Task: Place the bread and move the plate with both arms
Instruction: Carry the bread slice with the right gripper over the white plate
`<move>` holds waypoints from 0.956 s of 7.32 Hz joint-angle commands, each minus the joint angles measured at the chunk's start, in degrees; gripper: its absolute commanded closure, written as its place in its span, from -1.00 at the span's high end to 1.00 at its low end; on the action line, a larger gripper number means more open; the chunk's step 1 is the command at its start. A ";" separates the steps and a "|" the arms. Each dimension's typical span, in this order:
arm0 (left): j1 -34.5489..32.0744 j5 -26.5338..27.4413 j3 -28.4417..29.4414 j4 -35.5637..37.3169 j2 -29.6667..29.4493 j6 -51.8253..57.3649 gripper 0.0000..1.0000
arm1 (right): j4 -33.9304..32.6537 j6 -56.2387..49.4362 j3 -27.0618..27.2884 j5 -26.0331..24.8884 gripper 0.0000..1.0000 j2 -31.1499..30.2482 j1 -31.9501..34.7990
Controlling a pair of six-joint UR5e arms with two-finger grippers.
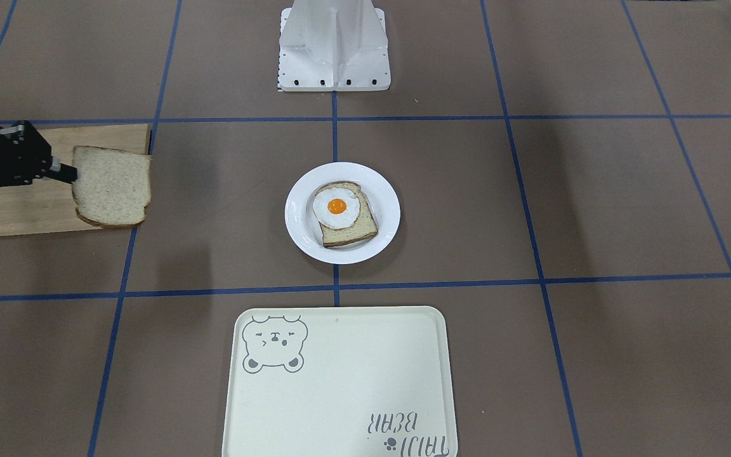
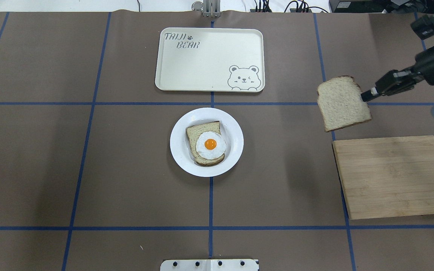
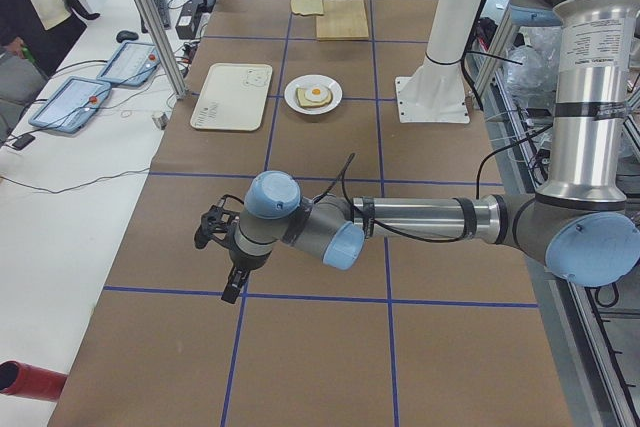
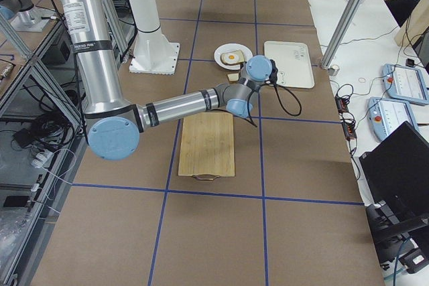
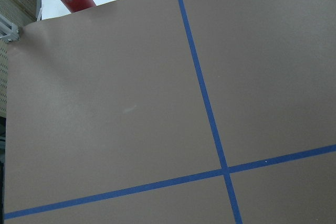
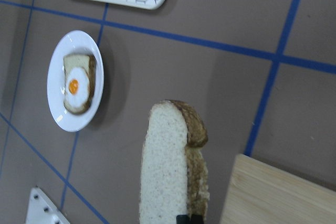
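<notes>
Bread (image 2: 343,103) sticks out from the right gripper (image 2: 364,96), which pinches its edge tight, up above the table (image 2: 89,169) near the wooden board (image 2: 394,177).

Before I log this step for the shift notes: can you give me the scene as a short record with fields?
bread: plain slice, in the air by the cutting board, pinched at one edge
right gripper: shut on the bread
plate: table centre, carrying an egg-topped slice
tray: beyond the plate from the robot, not touching it
left gripper: far from the plate on the robot's left side; open
</notes>
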 commanded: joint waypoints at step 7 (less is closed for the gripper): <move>0.00 0.00 3.91 -0.02 -1.20 0.07 0.99 | -0.07 7.90 -3.14 -36.61 -1.00 15.68 -29.37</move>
